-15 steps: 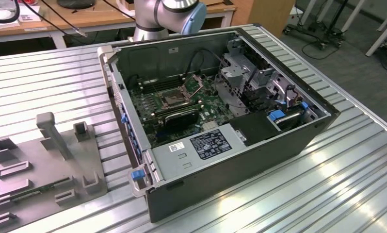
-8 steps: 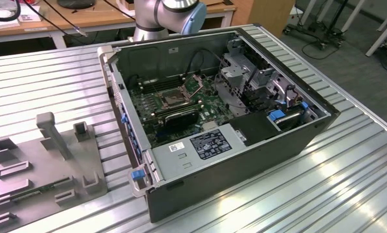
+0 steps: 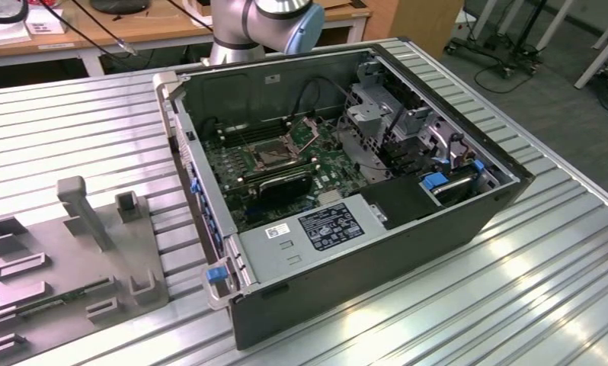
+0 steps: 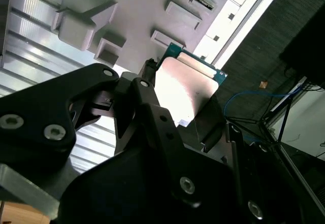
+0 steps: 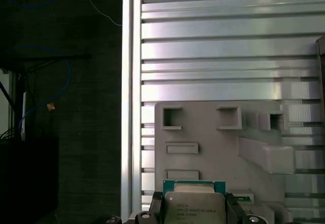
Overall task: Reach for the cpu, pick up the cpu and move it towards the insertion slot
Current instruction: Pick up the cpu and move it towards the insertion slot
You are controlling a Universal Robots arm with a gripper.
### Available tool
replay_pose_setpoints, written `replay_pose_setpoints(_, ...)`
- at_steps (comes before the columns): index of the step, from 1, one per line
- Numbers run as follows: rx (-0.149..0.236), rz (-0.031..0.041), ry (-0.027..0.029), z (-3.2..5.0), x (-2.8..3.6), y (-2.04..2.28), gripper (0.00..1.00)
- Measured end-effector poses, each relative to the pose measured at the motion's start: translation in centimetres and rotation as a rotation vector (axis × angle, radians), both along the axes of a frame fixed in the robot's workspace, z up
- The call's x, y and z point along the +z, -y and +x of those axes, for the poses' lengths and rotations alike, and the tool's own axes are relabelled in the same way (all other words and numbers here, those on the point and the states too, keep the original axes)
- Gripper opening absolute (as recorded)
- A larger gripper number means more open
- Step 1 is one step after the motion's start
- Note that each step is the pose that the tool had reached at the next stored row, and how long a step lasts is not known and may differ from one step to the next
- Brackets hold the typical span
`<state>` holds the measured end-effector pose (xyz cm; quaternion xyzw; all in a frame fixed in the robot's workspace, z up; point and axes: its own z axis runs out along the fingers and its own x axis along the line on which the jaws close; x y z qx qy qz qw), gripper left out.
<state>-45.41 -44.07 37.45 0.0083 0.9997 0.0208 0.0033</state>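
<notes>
I have the end effector [image 5: 194,216] clamped on the cpu [image 5: 194,206] by two opposite edges, over the grey fixture plate [image 5: 213,148]. The insertion slot [image 3: 267,155] lies inside the open computer case [image 3: 385,259], well apart from the plate, toward the exterior view's right.

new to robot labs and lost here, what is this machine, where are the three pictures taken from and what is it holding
It is a robot arm with a gripper. The exterior view, from a camera off the arm, shows a slatted table carrying an open computer case and a grey plate of holders. The shiny square frame on the case's green board is the slot. Both wrist views come from cameras riding on the arm: there the gripper is shut on opposite edges of the cpu, a thin square chip, with the plate behind it.
</notes>
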Motion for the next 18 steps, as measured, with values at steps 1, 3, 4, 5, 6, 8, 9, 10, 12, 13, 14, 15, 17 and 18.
replay_pose_setpoints(1, 0.0, 0.0, -0.0001, 0.02, 0.01, 0.0, 0.55)
replay_pose_setpoints(3, 0.0, -0.0002, -0.0004, 0.09, 0.03, 0.0, 0.55)
replay_pose_setpoints(4, 0.0, -0.0001, -0.0003, 0.11, 0.02, 0.0, 0.55)
replay_pose_setpoints(5, 0.0, -0.0002, -0.0004, 0.16, 0.03, 0.0, 0.55)
replay_pose_setpoints(6, 0.0, -0.0002, -0.0004, 0.23, 0.03, 0.0, 0.55)
replay_pose_setpoints(8, 0.0, -0.0001, -0.0004, 0.4, 0.02, 0.0, 0.55)
replay_pose_setpoints(9, 0.0, -0.0002, -0.0005, 0.54, 0.03, 0.0, 0.55)
replay_pose_setpoints(10, 0.0, -0.0002, -0.0004, 0.65, 0.02, 0.0, 0.55)
replay_pose_setpoints(12, 0.0, -0.0001, -0.0004, 0.86, 0.02, 0.0, 0.55)
replay_pose_setpoints(13, 0.0, -0.0002, -0.0004, 0.96, 0.02, 0.0, 0.55)
replay_pose_setpoints(14, 0.0, -0.0002, -0.0003, 1.01, 0.02, 0.0, 0.55)
replay_pose_setpoints(15, 0.0, -0.0003, -0.0004, 1.03, 0.02, 0.0, 0.55)
replay_pose_setpoints(17, 0.0, -0.0005, -0.0007, 1.04, 0.12, 0.0, 0.55)
replay_pose_setpoints(18, 0.0, -0.0004, -0.0005, 1.05, 0.24, 0.0, 0.55)
